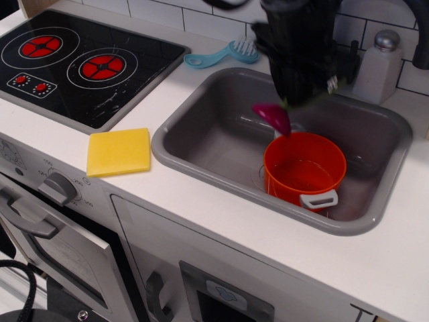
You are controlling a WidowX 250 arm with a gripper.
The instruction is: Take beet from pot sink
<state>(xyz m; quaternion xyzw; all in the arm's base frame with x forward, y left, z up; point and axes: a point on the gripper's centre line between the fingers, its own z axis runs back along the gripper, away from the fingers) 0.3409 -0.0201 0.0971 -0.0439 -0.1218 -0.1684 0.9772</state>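
Observation:
The magenta beet point(273, 116) hangs from my gripper point(299, 99), bulb tip pointing down and left, above the sink and just above the back-left rim of the pot. Its green leaves are pinched between my black fingers and mostly hidden; the image is motion-blurred. The orange pot point(305, 168) stands empty in the right half of the grey sink point(194, 144), one grey handle facing the front. My gripper is above the pot's far side.
A yellow sponge point(119, 151) lies on the white counter left of the sink. A black stovetop point(74, 59) is at the far left. A blue brush point(222, 56) lies behind the sink, a white shaker point(380, 64) at back right.

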